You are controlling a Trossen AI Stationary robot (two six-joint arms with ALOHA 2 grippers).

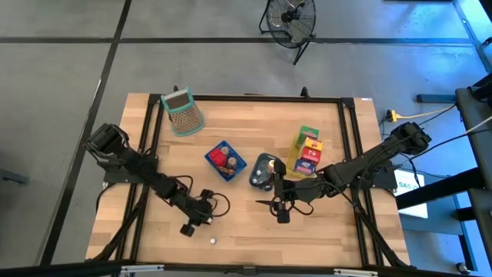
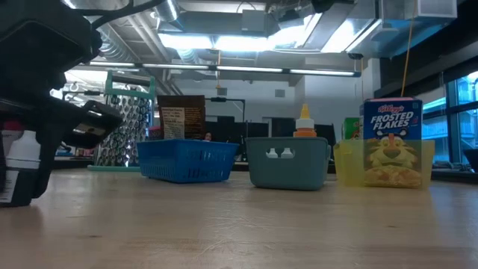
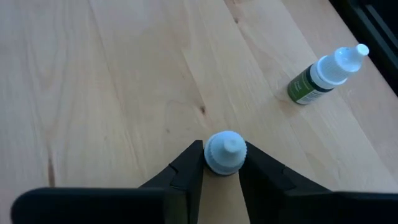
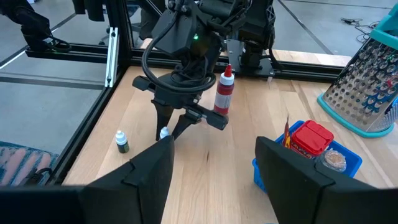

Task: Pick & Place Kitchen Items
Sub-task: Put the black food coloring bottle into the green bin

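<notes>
My left gripper (image 3: 225, 163) is low over the table's near left part (image 1: 187, 228), shut on a small white-capped bottle (image 3: 225, 149). A second small green bottle with a white cap (image 3: 323, 73) stands free on its base nearby, close to the front edge (image 4: 122, 142). A red-and-white bottle (image 4: 224, 92) stands upright behind the left gripper. My right gripper (image 4: 214, 168) hangs open above the table's middle (image 1: 280, 209) with nothing between its fingers. My left gripper pinches the small bottle's white cap (image 3: 211, 155) between its two fingertips, one on each side. The fingers slant down at it from the table's left. The bottle's body is hidden under the cap and fingers. I cannot tell whether it stands on the table.
A blue basket (image 1: 214, 158) holds a red box and a jar, with a teal basket (image 1: 258, 181) beside it. A yellow tray (image 1: 294, 165) with upright boxes stands to the right. A grater (image 1: 183, 112) stands upright at the far left. Bare wood runs along the front edge.
</notes>
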